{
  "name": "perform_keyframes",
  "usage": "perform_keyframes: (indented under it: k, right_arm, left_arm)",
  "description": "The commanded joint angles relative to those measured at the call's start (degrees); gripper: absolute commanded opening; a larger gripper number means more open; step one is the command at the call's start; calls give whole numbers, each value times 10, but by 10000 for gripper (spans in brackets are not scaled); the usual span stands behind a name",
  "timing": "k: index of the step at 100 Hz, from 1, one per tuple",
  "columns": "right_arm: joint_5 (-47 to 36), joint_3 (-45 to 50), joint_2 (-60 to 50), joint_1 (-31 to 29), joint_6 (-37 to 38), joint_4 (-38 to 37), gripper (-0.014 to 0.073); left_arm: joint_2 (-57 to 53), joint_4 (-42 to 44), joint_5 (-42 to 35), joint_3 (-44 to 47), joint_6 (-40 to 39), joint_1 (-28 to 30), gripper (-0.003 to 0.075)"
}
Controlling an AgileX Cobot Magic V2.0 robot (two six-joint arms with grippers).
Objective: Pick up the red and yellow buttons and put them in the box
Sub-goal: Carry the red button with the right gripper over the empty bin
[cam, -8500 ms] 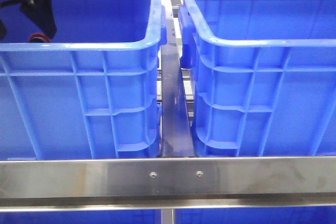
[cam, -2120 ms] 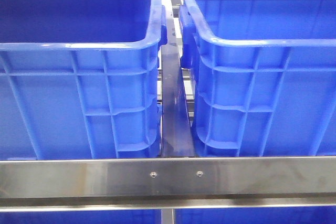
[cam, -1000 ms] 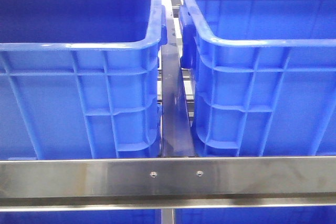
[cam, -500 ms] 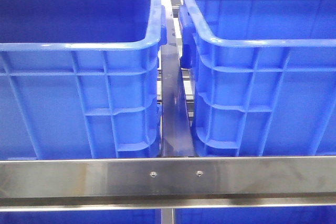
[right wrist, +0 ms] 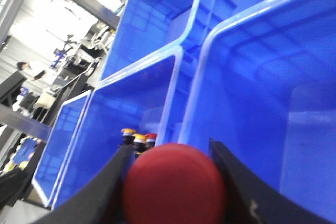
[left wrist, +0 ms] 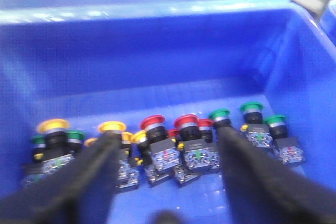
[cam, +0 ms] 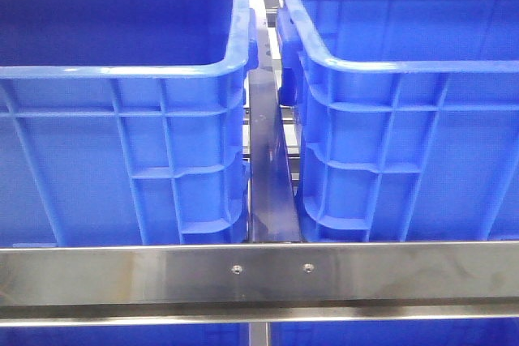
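In the left wrist view several push buttons lie on the floor of a blue crate: red-capped ones, yellow-capped ones and green-capped ones. My left gripper hangs open just above them, one finger to each side of the red pair, holding nothing. My right gripper is shut on a red button whose round cap fills the gap between its fingers. It hovers over the wall between two blue crates, one holding yellow and red buttons. Which crate is the box I cannot tell. Neither gripper shows in the front view.
Two tall blue crates, left and right, stand side by side behind a steel rail, a narrow gap with a metal strip between them. More blue crates sit beyond.
Several seconds ago a dark gripper with a red button stood at the far left of the left crate in the front view; it has gone. The last second shows no difference.
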Motion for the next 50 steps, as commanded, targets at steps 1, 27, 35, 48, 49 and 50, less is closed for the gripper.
perform_keyframes:
  k: [1,27,35,48,49,50]
  right_arm:
    - [-9,-18,-18,-5,-9,36,0]
    - [-106,-18,-5,-4,-9,48,0]
    - [-116,-18,17,-4,-9,74,0]
    - [-109,-19,76,-3,-9,120,0]
    - [-108,-20,79,-3,-9,121,0]
    - [-108,-21,87,-3,-9,123,0]
  left_arm:
    - [-29,-14,-40,-2,-6,1,188]
    - [-55,-18,-44,5,-5,1,-19]
    - [-55,-25,-46,5,-5,1,-19]
    - [-55,-30,-54,5,-5,1,-19]
    - [-55,-30,-54,5,-5,1,-19]
    - [-55,-30,-55,5,-5,1,-19]
